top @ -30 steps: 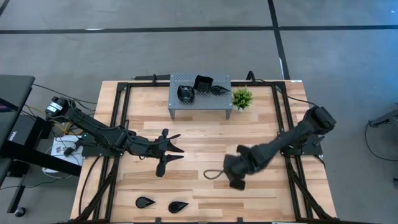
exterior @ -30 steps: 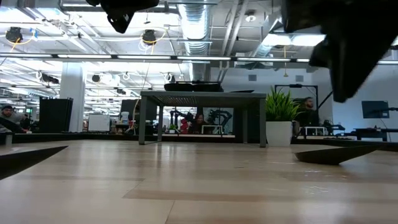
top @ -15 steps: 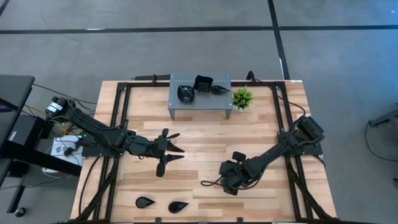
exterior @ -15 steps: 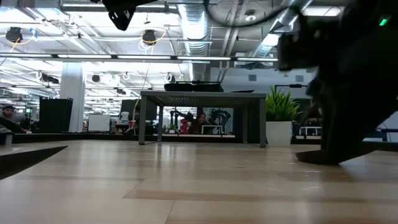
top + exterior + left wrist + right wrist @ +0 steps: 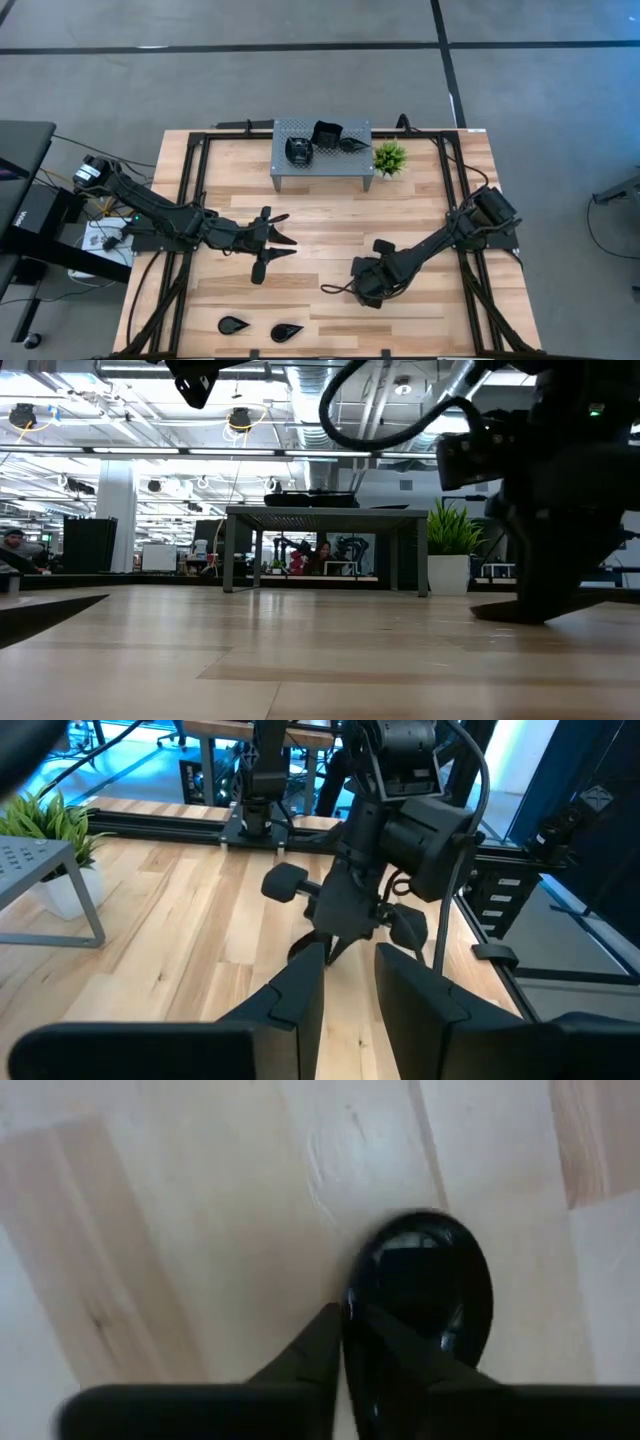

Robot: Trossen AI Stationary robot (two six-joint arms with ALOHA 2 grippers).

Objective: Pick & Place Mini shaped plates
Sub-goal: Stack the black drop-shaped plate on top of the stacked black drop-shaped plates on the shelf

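Of the mini shaped plates, one black teardrop plate lies on the wooden table right of centre, its tail pointing right. My right gripper stands over it, shut on its rim. Two more teardrop plates rest flat near the front edge at the left. Three black plates sit on top of a grey stand at the back. My left gripper hovers left of centre, open, with nothing between its fingers. My right gripper pinches the plate's rim on its rounded side, one finger outside on the table side and the other over the plate's hollow. The fingers come steeply from above. The plate lies on the table.
A small green potted plant stands just right of the grey stand. Black frame rails run along the table's left, right and far sides. Bare wood lies between the two arms and in front of the stand.
My right gripper has come down onto the teardrop plate and shifted a little toward the table's left and near edge, tipping more steeply downward. The plate stays on the table. My left arm has kept still.
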